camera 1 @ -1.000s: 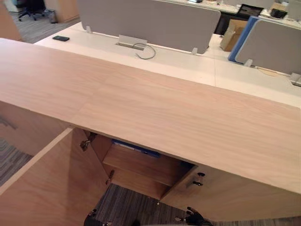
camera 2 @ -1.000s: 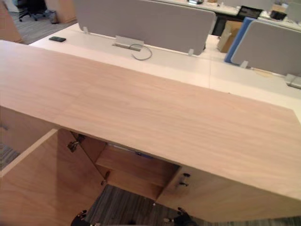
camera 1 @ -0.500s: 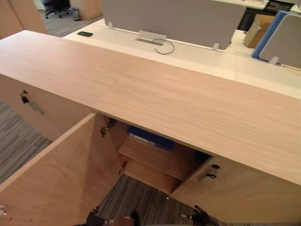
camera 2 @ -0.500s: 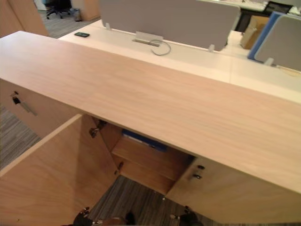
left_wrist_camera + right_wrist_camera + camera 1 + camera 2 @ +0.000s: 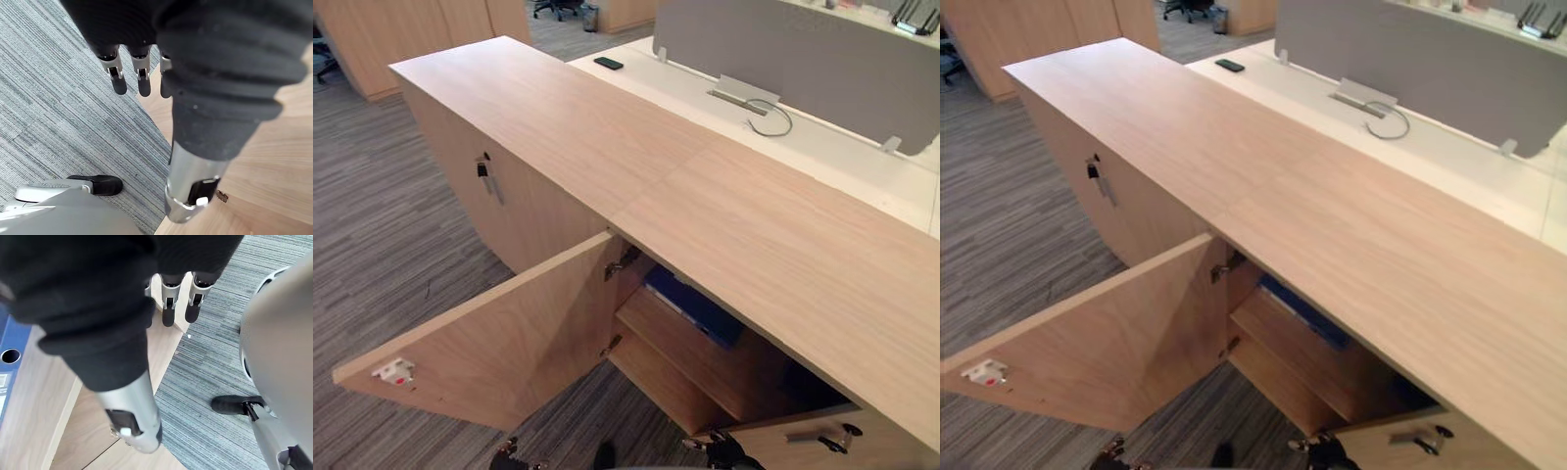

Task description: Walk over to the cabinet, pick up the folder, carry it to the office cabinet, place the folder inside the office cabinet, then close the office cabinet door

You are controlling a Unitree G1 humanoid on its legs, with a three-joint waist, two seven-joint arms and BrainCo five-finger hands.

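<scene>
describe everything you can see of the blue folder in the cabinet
The folder is dark blue, with a smooth plastic-like cover. It lies flat on the upper shelf inside the open cabinet, its long edge facing the opening and its rear hidden beneath the cabinet top. The right wrist view shows a round finger hole and a pale label on it.

1. Left hand (image 5: 141, 73): black ribbed cover over the back, silver fingers (image 5: 119, 83) ending in dark rounded tips.
2. Its thumb (image 5: 188, 191): a smooth silver barrel with a dark inset panel and a small white stud.
3. Right hand (image 5: 168, 308): the same black cover and silver.
</scene>
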